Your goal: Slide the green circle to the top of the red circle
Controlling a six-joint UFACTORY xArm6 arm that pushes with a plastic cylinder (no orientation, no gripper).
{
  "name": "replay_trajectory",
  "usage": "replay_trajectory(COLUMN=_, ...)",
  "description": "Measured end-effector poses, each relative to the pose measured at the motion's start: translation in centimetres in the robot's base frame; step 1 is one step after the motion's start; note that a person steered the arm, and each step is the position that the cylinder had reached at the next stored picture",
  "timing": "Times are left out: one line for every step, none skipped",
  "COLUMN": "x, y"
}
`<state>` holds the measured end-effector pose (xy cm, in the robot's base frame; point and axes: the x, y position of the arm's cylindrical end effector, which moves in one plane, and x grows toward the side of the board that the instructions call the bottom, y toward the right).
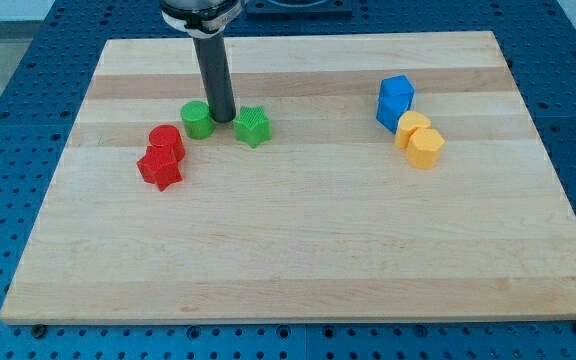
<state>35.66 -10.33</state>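
Note:
The green circle (197, 119) sits on the wooden board in the upper left part of the view. The red circle (166, 140) lies just below and to the left of it, nearly touching. My tip (220, 120) rests on the board right beside the green circle's right side, between it and the green star (252, 126). The dark rod rises straight up from the tip to the view's top.
A red star (159, 169) lies against the red circle's lower side. At the view's right are two blue blocks (395, 101) and two yellow blocks (420, 140) clustered together. The board's far edge (308, 40) is well above the tip.

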Motion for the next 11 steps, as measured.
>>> replay_trajectory(x=0.0, y=0.0)
replay_trajectory(x=0.0, y=-0.2)
replay_trajectory(x=0.0, y=-0.6)
replay_trajectory(x=0.0, y=-0.9)
replay_trajectory(x=0.0, y=-1.5)
replay_trajectory(x=0.0, y=-2.2)
replay_trajectory(x=0.0, y=-3.0)
replay_trajectory(x=0.1, y=-3.5)
replay_trajectory(x=0.0, y=-3.4)
replay_trajectory(x=-2.5, y=1.3)
replay_trajectory(x=-3.0, y=6.4)
